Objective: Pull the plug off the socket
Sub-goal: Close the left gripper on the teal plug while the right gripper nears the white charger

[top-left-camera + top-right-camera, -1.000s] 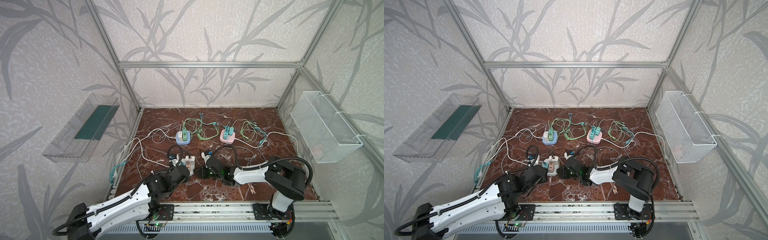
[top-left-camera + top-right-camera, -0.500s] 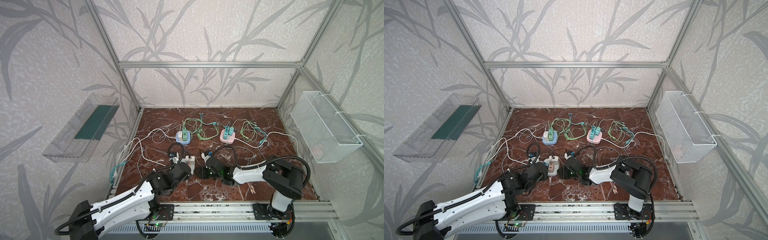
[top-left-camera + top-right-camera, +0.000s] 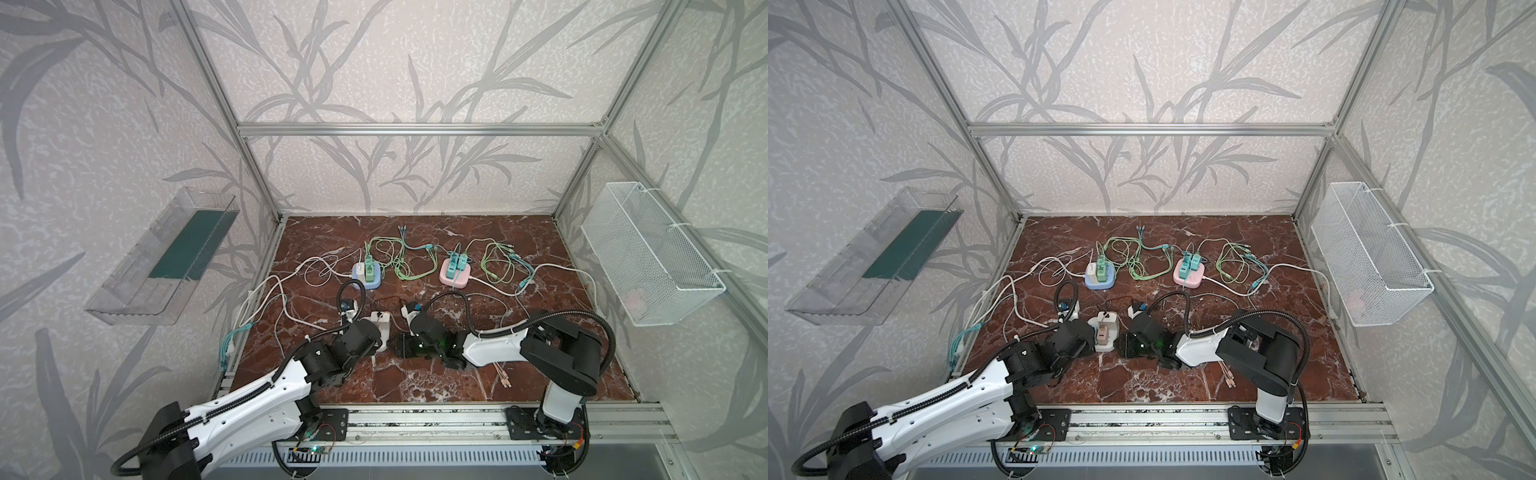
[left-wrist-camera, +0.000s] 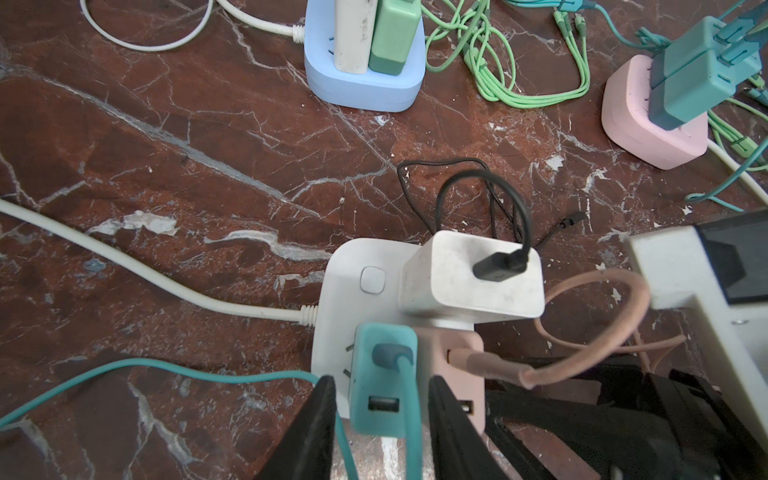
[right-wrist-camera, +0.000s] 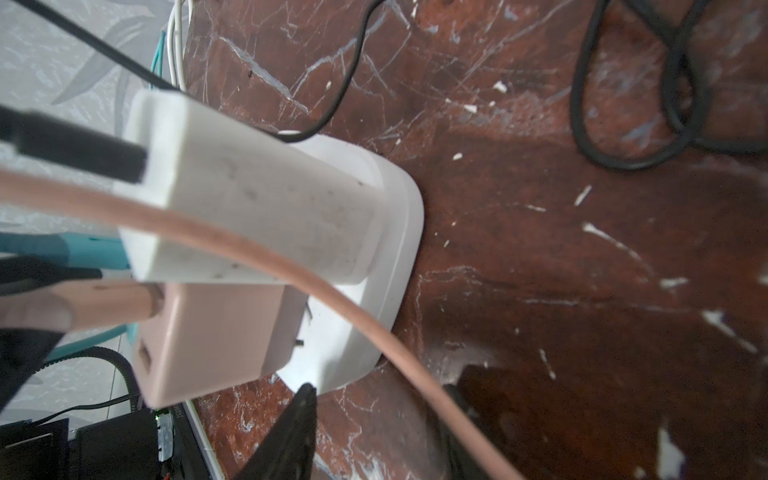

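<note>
The left hand [image 4: 380, 380] straddles the teal plug [image 4: 365, 374], jaws just apart (prongs half showing): it should close firmly and pull straight off the white socket [image 4: 353, 266]. Whether the right hand [image 5: 380, 387] grips anything, I cannot tell.

Both top views are evenly, brightly lit, with frame posts [image 3: 221, 104] bowed toward the edges. In the right wrist view the pink cable [image 5: 232, 241] and white socket [image 5: 395, 232] are blurred, and a shadow is thrown on the tabletop [image 5: 540, 104].
</note>
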### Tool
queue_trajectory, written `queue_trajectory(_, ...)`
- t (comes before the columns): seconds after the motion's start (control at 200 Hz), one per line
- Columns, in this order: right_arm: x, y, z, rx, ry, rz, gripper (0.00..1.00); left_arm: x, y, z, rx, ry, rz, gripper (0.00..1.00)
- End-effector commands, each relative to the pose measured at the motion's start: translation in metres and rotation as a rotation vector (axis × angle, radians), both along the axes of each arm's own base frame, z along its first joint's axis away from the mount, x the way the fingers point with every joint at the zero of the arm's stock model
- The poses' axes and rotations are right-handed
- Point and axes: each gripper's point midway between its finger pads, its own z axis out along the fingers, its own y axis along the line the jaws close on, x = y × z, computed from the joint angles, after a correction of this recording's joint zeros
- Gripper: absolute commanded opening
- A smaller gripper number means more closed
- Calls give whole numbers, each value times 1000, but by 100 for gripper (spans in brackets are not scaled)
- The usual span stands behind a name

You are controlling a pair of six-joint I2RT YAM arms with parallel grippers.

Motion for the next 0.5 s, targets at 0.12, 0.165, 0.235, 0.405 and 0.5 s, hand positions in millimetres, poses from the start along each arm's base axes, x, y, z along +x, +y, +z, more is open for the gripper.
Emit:
queue_trajectory(0.12, 9, 8, 5, 11, -14, 3, 48, 7, -10, -2, 2, 13, -52, 36)
queue_trajectory(0.165, 10, 9, 5, 15, -12, 2, 48, 6, -10, -3, 9, 21, -53, 34)
queue_trajectory(0.235, 11, 10, 4, 17, -9, 4, 48, 5, -10, -6, 15, 35, -59, 33)
queue_trajectory(0.405, 14, 12, 2, 18, -3, 2, 49, 3, -7, -13, 21, 50, -59, 31)
queue_trajectory(0.5, 16, 11, 1, 18, 2, -1, 48, 0, -5, -18, 37, 69, -58, 30)
